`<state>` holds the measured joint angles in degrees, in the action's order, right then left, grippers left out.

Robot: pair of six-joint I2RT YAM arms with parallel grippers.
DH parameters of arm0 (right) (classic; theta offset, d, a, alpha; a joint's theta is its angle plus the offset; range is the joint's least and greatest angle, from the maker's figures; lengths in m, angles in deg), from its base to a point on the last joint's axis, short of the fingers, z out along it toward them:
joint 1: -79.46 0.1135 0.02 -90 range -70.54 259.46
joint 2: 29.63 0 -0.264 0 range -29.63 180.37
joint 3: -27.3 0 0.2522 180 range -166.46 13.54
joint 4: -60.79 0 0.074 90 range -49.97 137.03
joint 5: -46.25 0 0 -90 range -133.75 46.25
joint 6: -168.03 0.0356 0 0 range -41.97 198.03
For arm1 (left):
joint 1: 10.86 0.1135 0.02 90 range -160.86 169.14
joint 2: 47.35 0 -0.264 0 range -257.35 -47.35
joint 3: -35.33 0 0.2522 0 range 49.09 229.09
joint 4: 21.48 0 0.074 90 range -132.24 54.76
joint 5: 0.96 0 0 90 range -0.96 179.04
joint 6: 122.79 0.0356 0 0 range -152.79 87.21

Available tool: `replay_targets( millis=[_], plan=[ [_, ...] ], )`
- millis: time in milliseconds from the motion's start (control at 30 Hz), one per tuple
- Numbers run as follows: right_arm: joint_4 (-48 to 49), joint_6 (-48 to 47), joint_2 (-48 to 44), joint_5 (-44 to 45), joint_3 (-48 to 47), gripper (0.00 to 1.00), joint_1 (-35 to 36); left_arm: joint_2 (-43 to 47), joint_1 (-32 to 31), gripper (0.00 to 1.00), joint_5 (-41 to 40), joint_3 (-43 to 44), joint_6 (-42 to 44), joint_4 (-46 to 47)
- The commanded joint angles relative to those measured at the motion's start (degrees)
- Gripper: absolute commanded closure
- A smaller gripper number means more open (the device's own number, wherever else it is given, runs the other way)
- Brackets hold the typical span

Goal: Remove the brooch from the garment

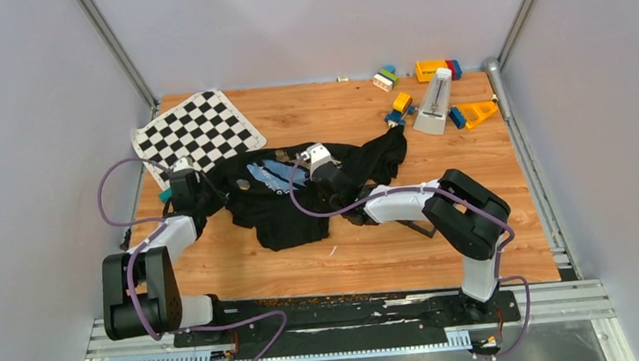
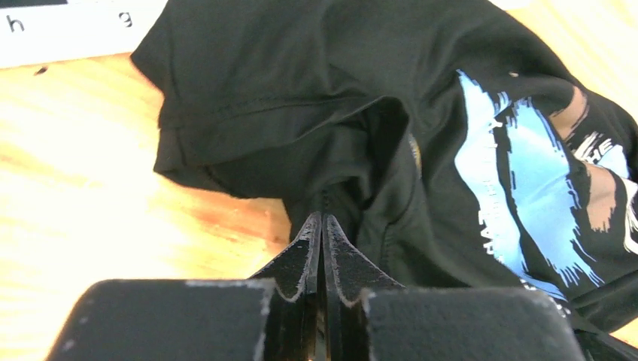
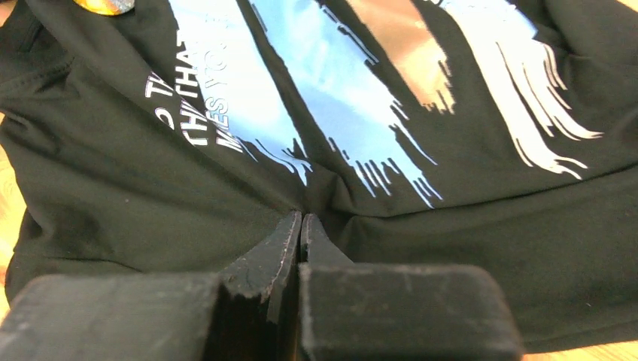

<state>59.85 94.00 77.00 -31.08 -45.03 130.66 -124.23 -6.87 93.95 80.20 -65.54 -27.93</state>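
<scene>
The shirt [image 1: 300,202] is lying crumpled in the middle of the bench, nearer the left edge, and the brooch [image 1: 244,185] is sitting on it as a small pale dot just left of the blue print. The overhead view is showing the chequered mat [image 1: 196,130] at the far left corner and the toy blocks [image 1: 433,69] at the far right corner. The left gripper [image 2: 322,218] is showing its jaws pressed together on a pinch of black cloth at the shirt's left edge. The right gripper [image 3: 301,219] is likewise clamping a fold below the print, with the brooch cut off by the top edge of its view.
</scene>
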Motion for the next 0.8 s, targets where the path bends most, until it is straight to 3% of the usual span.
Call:
replay_targets(
  millis=[0, 167, 233, 267, 300, 367, 433, 633, 767],
  plan=[
    [2.61, 1.44, -3.36, 4.5, 1.13, 1.0, 0.3, 2.85, 0.63, 0.94, -3.13, 0.17, -0.33, -3.68],
    [4.04, 0.45, -3.8, 0.89, 1.88, 1.0, 0.29, 5.69, 0.58, 0.97, -2.16, -0.4, 0.57, -6.56],
    [5.04, -0.74, -3.73, -5.0, 2.15, 1.0, 0.29, 7.17, 0.63, 0.92, 0.27, -0.87, 1.04, -5.37],
    [5.84, -1.22, -3.77, -8.31, 2.39, 1.0, 0.35, 7.66, 0.65, 0.85, 1.55, -1.05, 1.34, -4.54],
    [6.94, -1.59, -3.79, -12.35, 2.85, 1.0, 0.39, 8.71, 0.55, 0.66, 4.31, -1.47, 1.94, -2.82],
    [9.57, -2.71, -3.96, -19.03, 3.85, 1.0, 0.81, 10.21, 0.58, 0.45, 7.09, -2.25, 2.46, -0.75],
    [11.35, -3.68, -4.19, -23.38, 4.44, 1.0, 1.3, 11.36, 0.58, 0.37, 7.9, -3.14, 2.47, 1.19],
    [12.5, -6.72, -4.32, -28.52, 4.56, 1.0, 3.67, 7.41, 0.58, 0.35, 8.69, -2.08, 1.99, 5.32],
    [12.49, -7.23, -4.23, -27.61, 4.43, 1.0, 4.2, 0.88, 0.58, 0.43, 11.21, 0.25, 1.6, 8.62]
  ],
)
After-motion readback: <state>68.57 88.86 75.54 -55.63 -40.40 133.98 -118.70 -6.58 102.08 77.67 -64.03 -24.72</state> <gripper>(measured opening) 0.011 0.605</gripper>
